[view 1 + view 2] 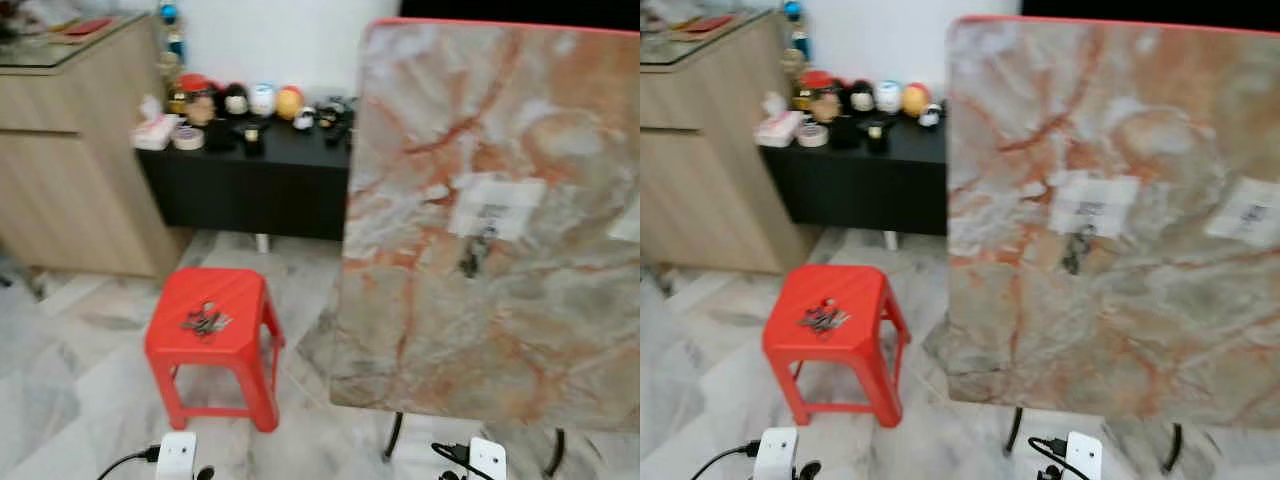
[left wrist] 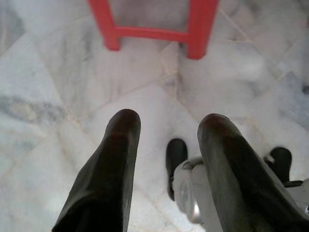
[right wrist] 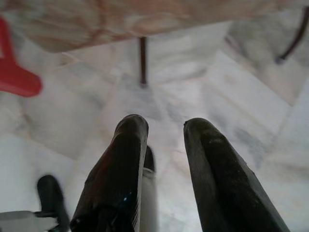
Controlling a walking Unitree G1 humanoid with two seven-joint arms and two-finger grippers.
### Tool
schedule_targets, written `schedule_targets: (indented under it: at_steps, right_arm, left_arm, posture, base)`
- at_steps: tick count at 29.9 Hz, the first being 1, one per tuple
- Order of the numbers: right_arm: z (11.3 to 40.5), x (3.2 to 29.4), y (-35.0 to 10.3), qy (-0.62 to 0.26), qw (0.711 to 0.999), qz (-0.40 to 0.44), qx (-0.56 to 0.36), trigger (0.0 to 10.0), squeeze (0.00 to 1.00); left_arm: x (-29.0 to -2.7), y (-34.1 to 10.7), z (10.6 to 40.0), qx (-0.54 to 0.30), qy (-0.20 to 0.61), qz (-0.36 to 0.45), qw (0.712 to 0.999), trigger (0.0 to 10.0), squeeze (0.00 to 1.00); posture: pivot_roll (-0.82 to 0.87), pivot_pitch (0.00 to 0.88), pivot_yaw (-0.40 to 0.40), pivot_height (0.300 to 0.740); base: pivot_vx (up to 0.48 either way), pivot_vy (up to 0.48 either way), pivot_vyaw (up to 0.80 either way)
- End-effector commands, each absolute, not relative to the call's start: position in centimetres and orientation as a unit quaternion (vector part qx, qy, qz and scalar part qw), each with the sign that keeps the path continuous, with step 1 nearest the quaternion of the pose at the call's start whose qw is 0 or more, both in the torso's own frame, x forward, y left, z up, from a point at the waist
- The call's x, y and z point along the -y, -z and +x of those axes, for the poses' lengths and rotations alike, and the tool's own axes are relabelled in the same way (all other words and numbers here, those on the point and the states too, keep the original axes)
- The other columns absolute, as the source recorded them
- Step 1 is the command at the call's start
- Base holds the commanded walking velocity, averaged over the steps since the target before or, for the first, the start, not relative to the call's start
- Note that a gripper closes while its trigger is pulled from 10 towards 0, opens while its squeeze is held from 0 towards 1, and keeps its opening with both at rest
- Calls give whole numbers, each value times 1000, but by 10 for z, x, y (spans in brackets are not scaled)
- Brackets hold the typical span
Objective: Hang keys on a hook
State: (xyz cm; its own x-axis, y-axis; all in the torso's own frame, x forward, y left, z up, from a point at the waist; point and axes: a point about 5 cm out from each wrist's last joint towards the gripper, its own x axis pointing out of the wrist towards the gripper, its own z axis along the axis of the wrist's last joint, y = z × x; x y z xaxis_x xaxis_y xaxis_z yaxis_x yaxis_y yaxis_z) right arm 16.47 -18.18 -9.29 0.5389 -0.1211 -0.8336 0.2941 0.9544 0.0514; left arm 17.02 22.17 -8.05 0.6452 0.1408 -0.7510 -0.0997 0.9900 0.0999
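Low in the frame, the left gripper (image 2: pixel 166 145) and right gripper (image 3: pixel 164 145) hang over the marble floor, fingers apart and empty. The keys (image 1: pixel 205 320) lie on the red stool (image 1: pixel 245 340), lower left. Judged best: approach squarely, pinch the ring. The hook (image 1: pixel 487 225) sits on the upright marbled tabletop (image 1: pixel 420 330), right; its white label is unreadable.

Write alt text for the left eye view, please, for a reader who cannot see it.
A bunch of keys lies on a red stool on a marble floor. Right of it stands an upright marbled board with a small hook; behind is a black cabinet with figurines.
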Motion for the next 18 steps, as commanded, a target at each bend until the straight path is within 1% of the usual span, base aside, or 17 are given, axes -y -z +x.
schedule_targets:
  at_steps: [1, 18]
  right_arm:
    - [162, 180, 94, 124, 871, 100, -466, 10000, 0]
    - [161, 179, 95, 121, 871, 100, -465, 10000, 0]
  left_arm:
    - [-223, 82, 167, -423, -69, 30, 903, 10000, 0]
    - [-224, 84, 163, -429, -68, 29, 900, 10000, 0]
  posture:
    - [43, 0, -42, 740]
    - [45, 0, -40, 740]
  base:
    - [0, 368, 0]
    - [0, 367, 0]
